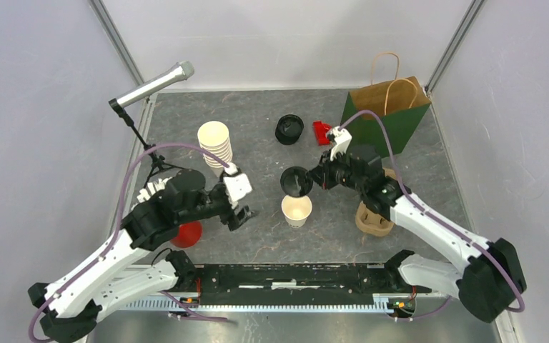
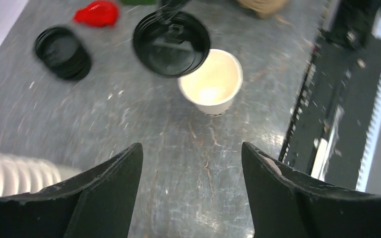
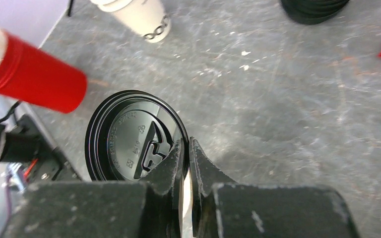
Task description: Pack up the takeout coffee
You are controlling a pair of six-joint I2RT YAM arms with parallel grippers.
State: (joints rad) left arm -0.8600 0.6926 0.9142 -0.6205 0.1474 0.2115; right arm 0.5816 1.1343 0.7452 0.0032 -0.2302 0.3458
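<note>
Right end effector (image 3: 187,148) is pinched shut on the rim of a black lid (image 3: 129,136), held just ahead of its fingertips beside the lidless paper cup (image 2: 213,82) standing on the worktop (image 1: 257,143). Left end effector (image 2: 191,148), spread wide and empty, faces that cup.

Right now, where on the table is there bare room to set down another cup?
Bare tabletop runs along the far edge between the cup stack and the paper bag, and near the front between the open cup and the cardboard carrier. The centre is crowded: the right fingers hold a lid by that cup, left fingers close beside.
</note>
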